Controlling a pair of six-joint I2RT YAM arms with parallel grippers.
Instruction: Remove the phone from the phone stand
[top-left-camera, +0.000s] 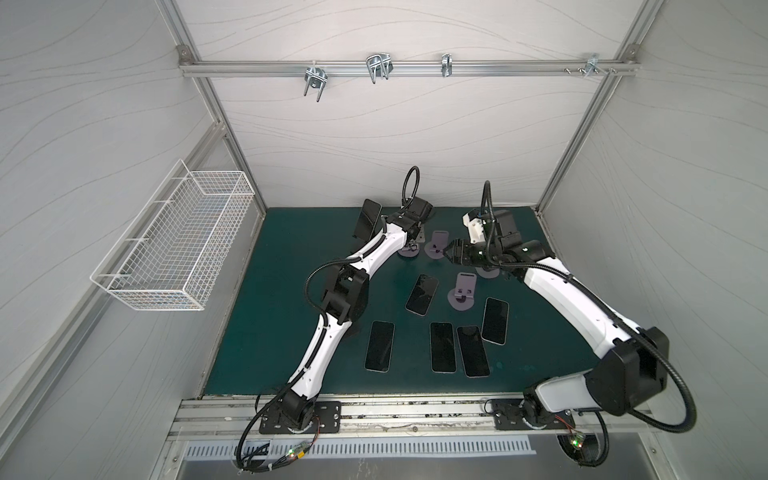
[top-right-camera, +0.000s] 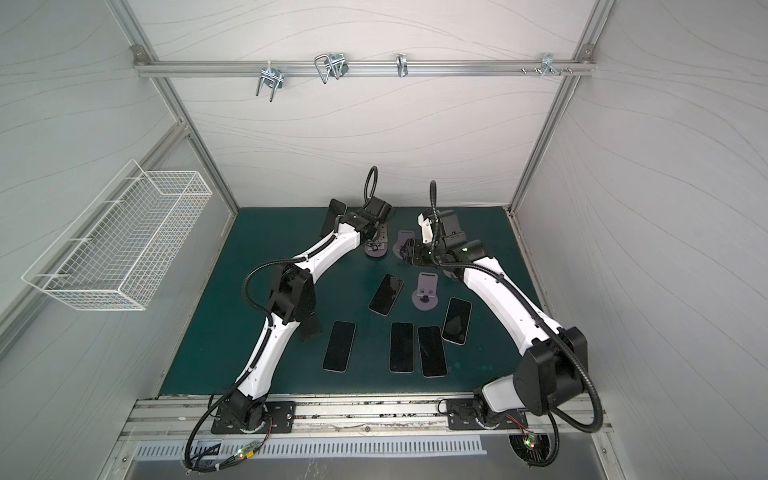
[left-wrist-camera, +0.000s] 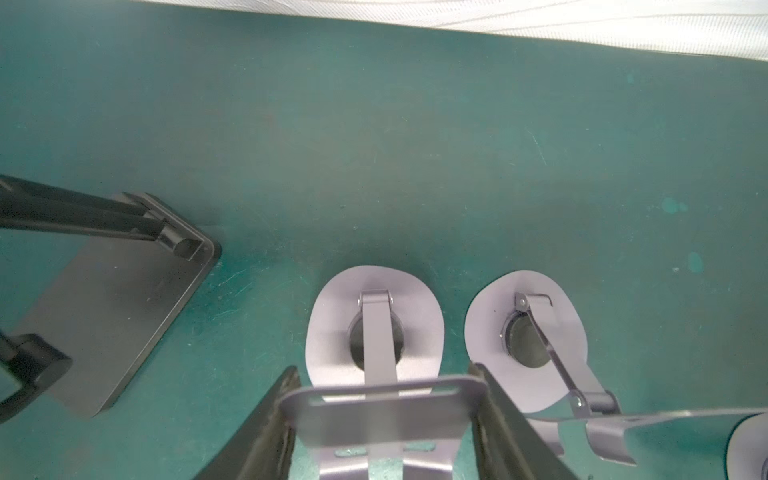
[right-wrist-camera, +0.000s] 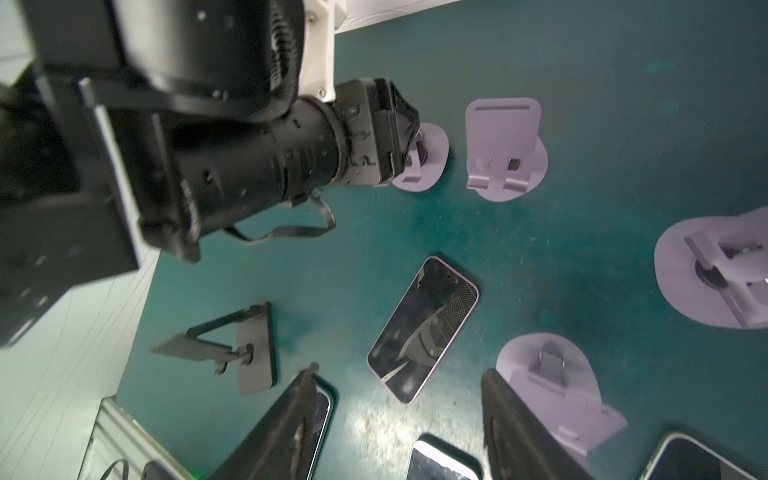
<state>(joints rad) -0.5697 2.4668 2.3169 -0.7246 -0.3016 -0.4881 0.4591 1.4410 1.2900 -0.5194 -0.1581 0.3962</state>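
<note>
At the back left a dark phone (top-left-camera: 368, 218) leans upright on a black phone stand (left-wrist-camera: 112, 303); the phone (top-right-camera: 334, 216) shows in both top views. My left gripper (left-wrist-camera: 384, 370) is shut on the back plate of an empty lilac phone stand (left-wrist-camera: 374, 328), to the right of the black one. In a top view that left gripper (top-left-camera: 411, 245) sits just behind the lilac stand's base. My right gripper (top-left-camera: 446, 251) hovers open beside a second lilac stand (top-left-camera: 436, 245). In the right wrist view nothing lies between the right gripper's (right-wrist-camera: 400, 371) fingers.
Several phones lie flat on the green mat, among them a tilted one (top-left-camera: 422, 294) mid-table and a front row (top-left-camera: 442, 347). Two more lilac stands (top-left-camera: 463, 289) (top-left-camera: 486, 272) stand near the right arm. A wire basket (top-left-camera: 174, 245) hangs on the left wall.
</note>
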